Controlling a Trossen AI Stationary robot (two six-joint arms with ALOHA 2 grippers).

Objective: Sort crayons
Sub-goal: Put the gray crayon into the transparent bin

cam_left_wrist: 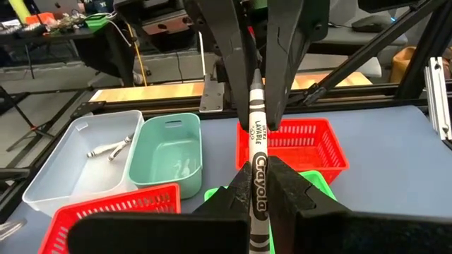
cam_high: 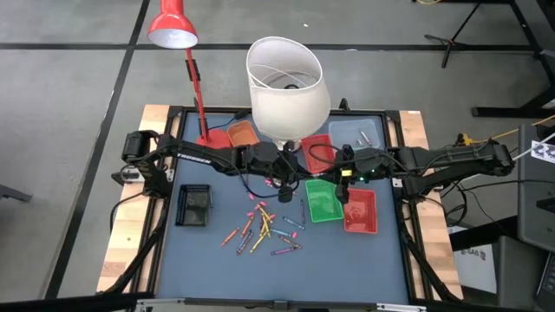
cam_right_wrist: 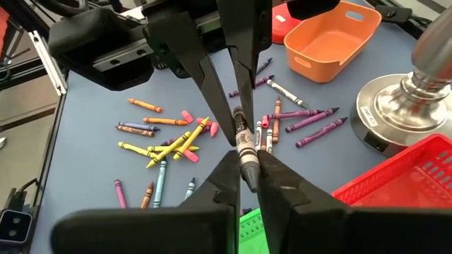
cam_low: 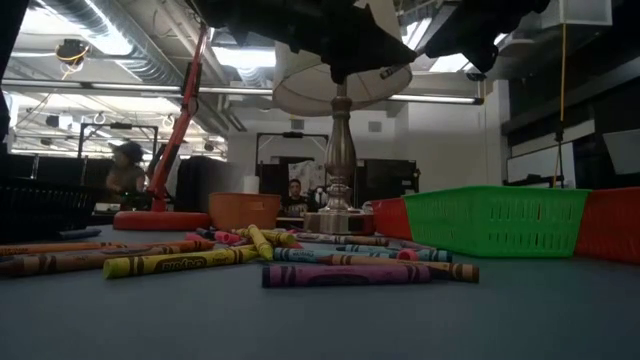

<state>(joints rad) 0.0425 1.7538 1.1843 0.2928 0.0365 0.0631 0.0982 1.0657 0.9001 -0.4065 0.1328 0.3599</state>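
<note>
Both grippers, left (cam_left_wrist: 258,185) and right (cam_right_wrist: 244,173), pinch one grey crayon (cam_left_wrist: 257,152) above the green tray (cam_high: 323,199); the giver should release only once the receiver grips firmly.

You see a grey floor (cam_high: 69,104) all around the table (cam_high: 269,269), with dark lines across it. A red desk lamp (cam_high: 173,26) leans in from about 11 o'clock of the table. A big white lampshade (cam_high: 286,74) sits at 12 o'clock on a silver lamp base (cam_low: 338,215). Up high there are shiny pipes (cam_low: 110,40) and bright ceiling lights (cam_low: 60,25). Far back, a person (cam_low: 125,170) stands at 9 o'clock, and another person (cam_low: 294,195) sits near the middle.
</note>
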